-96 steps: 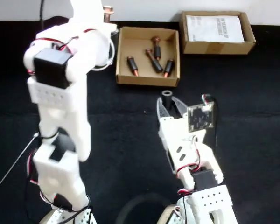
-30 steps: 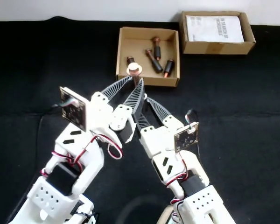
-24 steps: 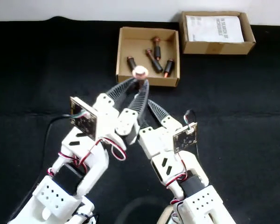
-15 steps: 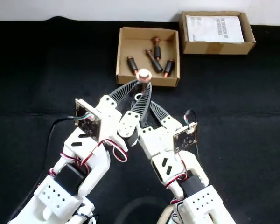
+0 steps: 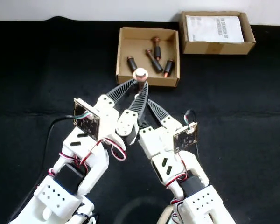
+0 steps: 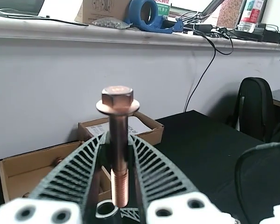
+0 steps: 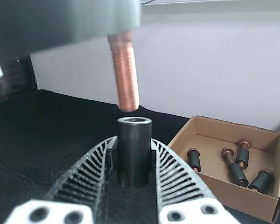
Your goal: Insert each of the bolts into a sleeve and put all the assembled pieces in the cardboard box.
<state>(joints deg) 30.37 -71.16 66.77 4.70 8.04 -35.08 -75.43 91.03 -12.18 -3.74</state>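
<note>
The left claw [image 6: 115, 140] is pinching the bolt [image 6: 117, 100] by its shank, head up and threaded end down. The right claw [image 7: 134, 142] is pressed onto the sleeve [image 7: 134, 151], holding it upright with its open mouth facing up. The two meet above the table [image 5: 233, 121], and the cardboard box [image 5: 136, 43] sits just beyond them at 12 o'clock with four finished pieces [image 5: 154, 60] inside.

The step in hand looks like threading the bolt into the sleeve. The right wrist view shows the bolt's tip just above the mouth, apart from it, seemingly a shade off the bore's centre and slightly leaning. Before lowering, the left arm should bring the tip over the hole and straighten the shank to match the sleeve's axis, or the threads will likely catch on the rim. The descent should be slow and straight, with the right claw clamped firm so the sleeve neither tips nor slides. The left claw should let go only once the shank is well inside.
</note>
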